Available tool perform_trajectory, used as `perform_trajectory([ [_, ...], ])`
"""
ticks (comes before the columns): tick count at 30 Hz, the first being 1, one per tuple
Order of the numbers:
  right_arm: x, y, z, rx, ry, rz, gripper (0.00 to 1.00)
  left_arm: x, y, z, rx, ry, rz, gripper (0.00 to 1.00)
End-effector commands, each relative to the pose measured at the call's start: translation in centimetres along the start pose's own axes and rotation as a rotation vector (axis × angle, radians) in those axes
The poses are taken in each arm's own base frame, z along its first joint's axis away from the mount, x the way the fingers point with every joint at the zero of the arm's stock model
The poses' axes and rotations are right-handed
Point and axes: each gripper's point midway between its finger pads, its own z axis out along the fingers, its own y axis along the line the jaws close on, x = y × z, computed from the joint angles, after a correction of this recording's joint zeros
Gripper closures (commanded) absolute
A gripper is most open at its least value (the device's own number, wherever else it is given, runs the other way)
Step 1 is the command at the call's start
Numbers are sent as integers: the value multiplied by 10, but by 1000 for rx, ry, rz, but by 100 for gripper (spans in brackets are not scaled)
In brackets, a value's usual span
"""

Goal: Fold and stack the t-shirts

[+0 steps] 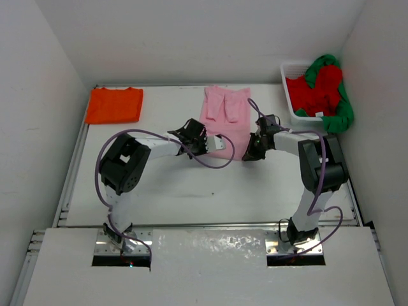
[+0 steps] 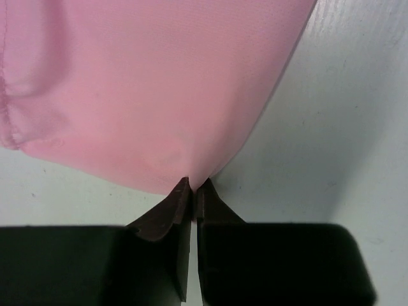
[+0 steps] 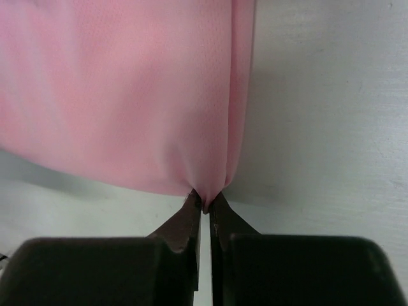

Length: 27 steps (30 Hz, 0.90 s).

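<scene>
The left gripper (image 2: 193, 185) is pinched tight on the near edge of the pink shirt (image 2: 146, 83). The right gripper (image 3: 205, 203) is pinched tight on the same edge, right at a fold in the cloth. The pink shirt lies on the tabletop (image 2: 344, 127) and stretches away in front of both grippers.

The step looks like dragging the pink shirt nearer over the table. To do it well, both grippers should pull together, at the same speed, so the edge is straight. Then they should bring it back toward the robot's base and let go. If one pulls harder, the cloth may bunch up or slip out.

The orange shirt (image 1: 115, 105) lies folded, well off to the left of the left gripper. The red shirt (image 1: 315, 86) and the green shirt (image 1: 338, 115) are in the basket (image 1: 288, 70), well off to the right of the right gripper.
</scene>
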Motion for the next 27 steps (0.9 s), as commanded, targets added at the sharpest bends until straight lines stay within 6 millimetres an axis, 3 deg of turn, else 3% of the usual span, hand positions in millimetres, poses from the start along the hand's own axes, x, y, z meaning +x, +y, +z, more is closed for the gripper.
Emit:
perform_trajectory([
  [1,-5,-6,9,15,-23,19,98,13,-9,8,14,32,-37,100],
  [7,-7,-8,-2,20,-47,-20,100,11,-2,-3,15,38,-131,100],
  [12,8,-4,-22,2,-27,-92,100,18,-9,-25,24,100,-150,100],
  [15,24,-6,-42,31,-14,-175,100,25,-32,-44,67,146,-145,100],
  [18,45,0,-60,10,11,-263,100,32,-70,-66,114,191,-78,100],
  [19,48,2,-65,-1,14,-293,100,44,-91,-72,155,229,-60,100],
  [20,60,4,-70,-5,43,-307,100,33,-102,-84,160,202,-24,100],
  [24,92,11,-100,-23,83,-376,100,38,-151,-122,279,238,-11,100],
  [27,127,19,-114,-68,137,-386,100,34,-165,-151,324,214,-16,100],
])
